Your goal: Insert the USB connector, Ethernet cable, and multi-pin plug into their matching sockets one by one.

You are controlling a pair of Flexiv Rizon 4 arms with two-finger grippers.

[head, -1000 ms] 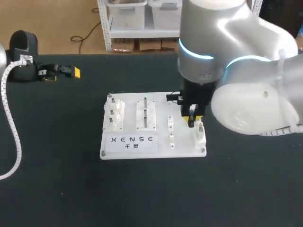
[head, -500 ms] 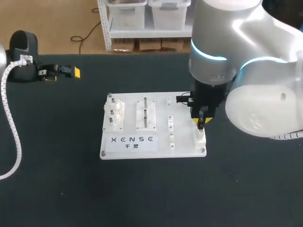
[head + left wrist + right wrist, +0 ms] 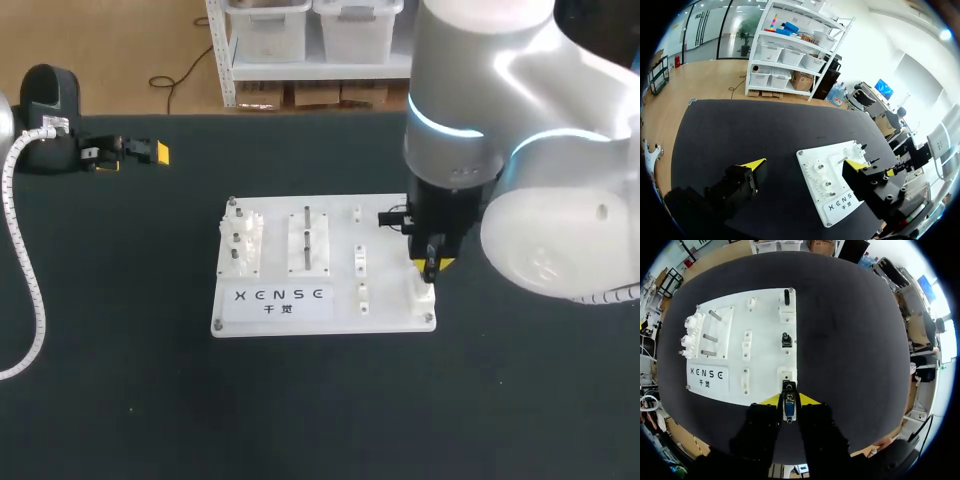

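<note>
The right arm comes in from the right of the head view, and the right gripper [image 3: 432, 262] hangs over the lower right corner of the white board [image 3: 330, 322]. In the right wrist view, the right gripper [image 3: 789, 401] is closed on the multi-pin plug [image 3: 789, 409], with 1 yellow tip on each side of it. The plug's front end sits at the nearest socket [image 3: 785, 375], the first of 3 in a row along that edge of the board [image 3: 765, 355]. I cannot tell whether the plug is in the socket or only at its mouth.

The left gripper [image 3: 132, 158] lies at the upper left of the head view, well apart from the board on the black table [image 3: 120, 380]. In the left wrist view, its fingers [image 3: 752, 164] stand wide apart with nothing between them.
</note>
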